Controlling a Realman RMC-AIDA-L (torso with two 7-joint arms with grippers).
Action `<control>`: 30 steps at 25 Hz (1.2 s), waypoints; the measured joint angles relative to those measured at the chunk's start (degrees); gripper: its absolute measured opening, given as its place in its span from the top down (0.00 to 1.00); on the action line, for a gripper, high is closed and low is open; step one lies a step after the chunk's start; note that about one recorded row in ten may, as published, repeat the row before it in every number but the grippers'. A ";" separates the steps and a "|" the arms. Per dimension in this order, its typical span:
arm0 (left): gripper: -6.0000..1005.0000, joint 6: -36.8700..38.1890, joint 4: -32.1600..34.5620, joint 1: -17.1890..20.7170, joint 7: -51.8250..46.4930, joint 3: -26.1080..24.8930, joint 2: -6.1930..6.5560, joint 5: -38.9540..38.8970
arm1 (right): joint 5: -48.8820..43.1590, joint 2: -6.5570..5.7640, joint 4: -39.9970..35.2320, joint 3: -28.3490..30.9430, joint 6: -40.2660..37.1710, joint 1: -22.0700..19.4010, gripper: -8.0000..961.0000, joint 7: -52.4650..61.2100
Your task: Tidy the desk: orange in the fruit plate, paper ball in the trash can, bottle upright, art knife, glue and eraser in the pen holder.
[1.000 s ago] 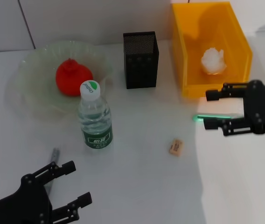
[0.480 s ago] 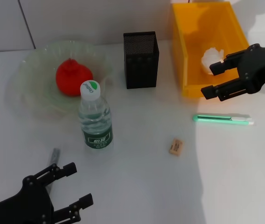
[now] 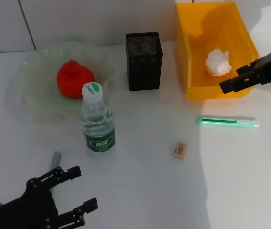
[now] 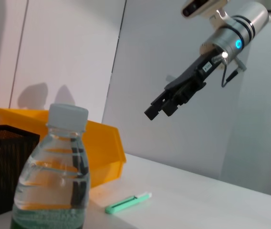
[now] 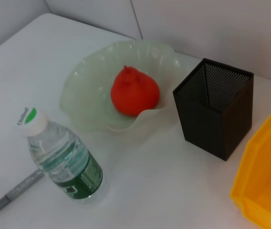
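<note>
The orange [image 3: 74, 78] lies in the pale green fruit plate [image 3: 33, 59]. In front of the plate the bottle [image 3: 97, 121] stands upright. Inside the yellow trash can [image 3: 192, 57] rests the paper ball [image 3: 218, 62]. The green art knife [image 3: 227, 122] and the tan eraser [image 3: 179, 150] lie on the table right of the bottle. A grey stick [image 3: 55, 162], perhaps the glue, lies near my left gripper [image 3: 84, 187], which is open at the front left. My right gripper [image 3: 232, 79] hovers open and empty by the trash can's front right corner. The black pen holder [image 3: 144, 61] stands at the back.
The wall runs close behind the plate, the pen holder and the trash can. Bare white table lies between the bottle, the eraser and the front edge. In the right wrist view, the pen holder [image 5: 216, 112] stands between the plate [image 5: 78, 81] and the trash can [image 5: 264, 186].
My right gripper has moved level from above the art knife to beside the trash can. The knife stays on the table. The left gripper has barely shifted.
</note>
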 joint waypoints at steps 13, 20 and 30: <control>0.19 -0.70 0.00 -1.14 0.10 -0.51 -0.32 2.71 | -8.29 -0.03 -2.27 -0.98 -1.93 0.55 0.22 -3.62; 0.19 -1.04 0.00 -1.18 0.68 -0.51 -0.70 2.71 | -14.34 0.32 -2.49 -4.46 0.92 0.61 0.22 -10.03; 0.19 -1.17 0.00 -0.92 0.73 -0.51 -0.94 2.70 | -18.64 1.04 1.04 -12.31 4.39 2.57 0.22 -15.94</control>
